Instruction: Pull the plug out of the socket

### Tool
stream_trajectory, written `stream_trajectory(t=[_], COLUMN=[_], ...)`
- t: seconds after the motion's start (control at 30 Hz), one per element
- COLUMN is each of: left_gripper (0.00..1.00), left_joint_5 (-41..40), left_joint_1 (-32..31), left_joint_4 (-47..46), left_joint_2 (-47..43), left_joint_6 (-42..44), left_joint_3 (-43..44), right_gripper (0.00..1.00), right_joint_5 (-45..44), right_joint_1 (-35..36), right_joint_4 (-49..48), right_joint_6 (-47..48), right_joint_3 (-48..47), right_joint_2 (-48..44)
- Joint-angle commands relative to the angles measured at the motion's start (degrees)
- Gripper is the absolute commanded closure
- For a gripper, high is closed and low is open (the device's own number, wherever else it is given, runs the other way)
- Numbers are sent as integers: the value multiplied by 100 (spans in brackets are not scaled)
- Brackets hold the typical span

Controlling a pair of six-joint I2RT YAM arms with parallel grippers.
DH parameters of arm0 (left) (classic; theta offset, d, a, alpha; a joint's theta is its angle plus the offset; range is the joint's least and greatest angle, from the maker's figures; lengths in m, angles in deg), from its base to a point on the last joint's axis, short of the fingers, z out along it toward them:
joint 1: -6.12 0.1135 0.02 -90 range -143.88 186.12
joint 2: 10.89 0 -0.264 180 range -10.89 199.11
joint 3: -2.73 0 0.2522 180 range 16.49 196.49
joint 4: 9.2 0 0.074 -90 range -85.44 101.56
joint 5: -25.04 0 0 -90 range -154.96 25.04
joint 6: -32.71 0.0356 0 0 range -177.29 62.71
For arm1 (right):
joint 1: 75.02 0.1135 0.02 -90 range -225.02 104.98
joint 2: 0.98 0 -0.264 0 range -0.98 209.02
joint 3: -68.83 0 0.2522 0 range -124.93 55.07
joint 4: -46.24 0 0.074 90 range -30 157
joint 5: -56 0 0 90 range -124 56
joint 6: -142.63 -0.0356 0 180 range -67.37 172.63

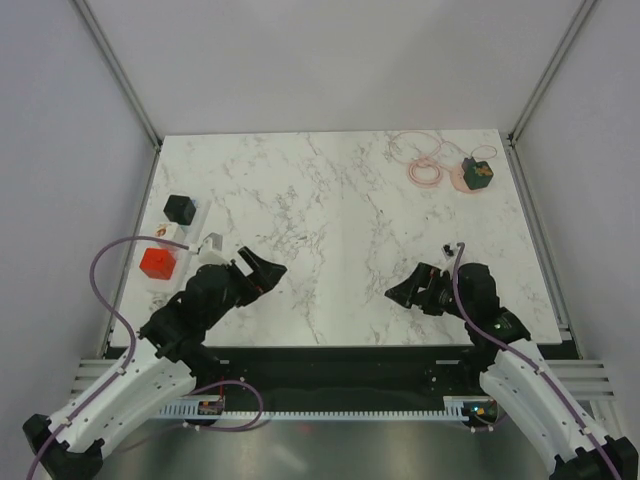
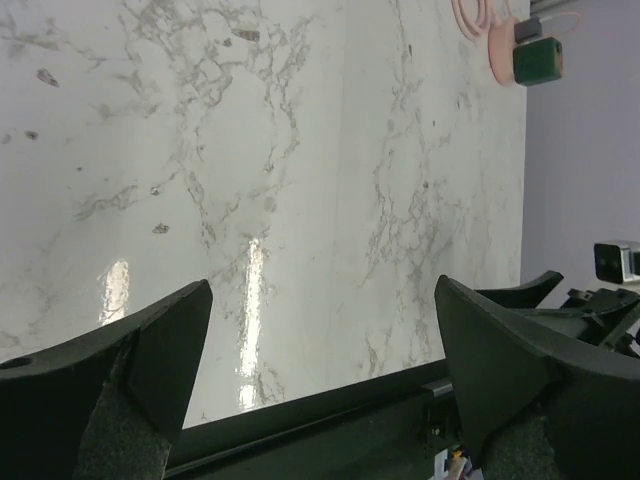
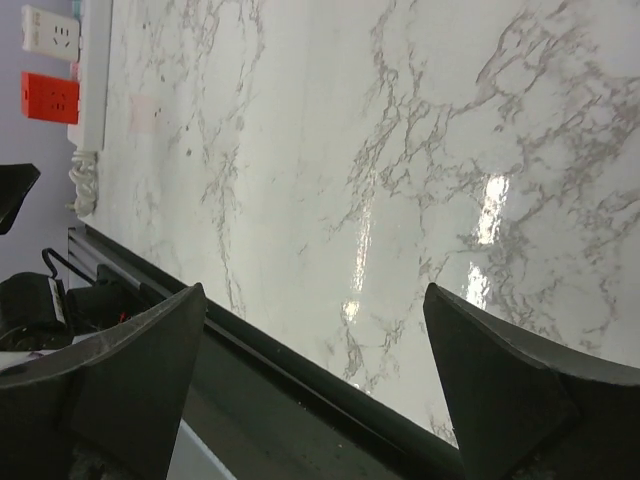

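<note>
A white power strip [image 1: 190, 228] lies along the table's left edge. A black cube plug [image 1: 180, 208], a white plug [image 1: 172, 232] and a red cube plug [image 1: 158, 262] sit in it. In the right wrist view the strip [image 3: 95, 90] shows at top left with the red plug [image 3: 50, 97], the white plug [image 3: 50, 30] and its white cord [image 3: 82, 185]. My left gripper [image 1: 262, 272] is open and empty, just right of the strip near the front edge; it also shows in its wrist view [image 2: 322, 290]. My right gripper [image 1: 405, 293] is open and empty, also seen from its wrist [image 3: 315, 295].
A green block on a pink base [image 1: 477, 172] and a coiled pink cable [image 1: 420, 155] lie at the back right; the block also shows in the left wrist view [image 2: 538, 60]. A small grey bracket [image 1: 212, 243] on my left gripper shows beside the strip. Grey walls enclose the table.
</note>
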Motion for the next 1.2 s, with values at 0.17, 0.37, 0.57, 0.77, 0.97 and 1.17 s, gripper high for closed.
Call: stream_trajectory(t=[0.17,0.37,0.57,0.77,0.97,1.17], left_gripper=[0,0,0,0,0,1], left_joint_5=[-1373,-2167,-1659,47,-883,-673], left_joint_1=[-16,-16,395,2259,3103,4366], left_joint_4=[926,1443,2217,2244,2192,2033], left_joint_2=[-313,203,2347,4105,5668,6462], left_joint_6=[908,1742,3025,3719,4748,5206], left_joint_3=[1210,2404,4039,4787,5455,5614], right_gripper=[2,2,2,2,2,2], right_joint_5=[-469,137,613,1070,1290,1570], right_joint_1=[18,18,9,18,18,18], right_joint_4=[340,340,331,331,384,516], right_joint_6=[472,772,1018,1027,1036,1150], right_joint_3=[-546,-572,-835,-1161,-1486,-1715], right_joint_2=[-143,85,279,455,490,621])
